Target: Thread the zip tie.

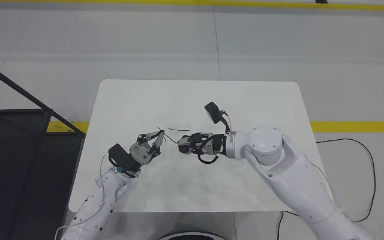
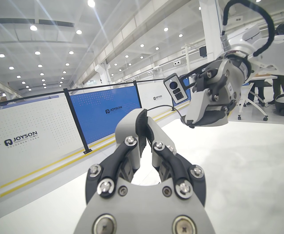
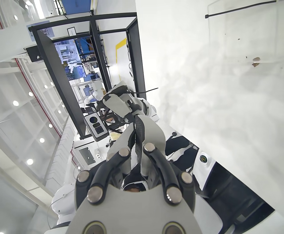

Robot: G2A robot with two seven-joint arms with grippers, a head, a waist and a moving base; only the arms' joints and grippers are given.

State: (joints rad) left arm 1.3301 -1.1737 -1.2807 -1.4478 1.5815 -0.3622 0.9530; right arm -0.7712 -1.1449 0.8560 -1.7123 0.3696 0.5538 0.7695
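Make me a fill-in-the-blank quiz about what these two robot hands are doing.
1. The left hand pinches a thin zip tie coloured ____.
2. The right hand grips the same tie with its fingers ____.
3. Besides it, ____ spare tie lies on the white table.
Missing words: black; shut; one.

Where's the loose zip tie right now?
In the top view the loose zip tie lies flat on the table, just beyond the left gripper and right gripper.
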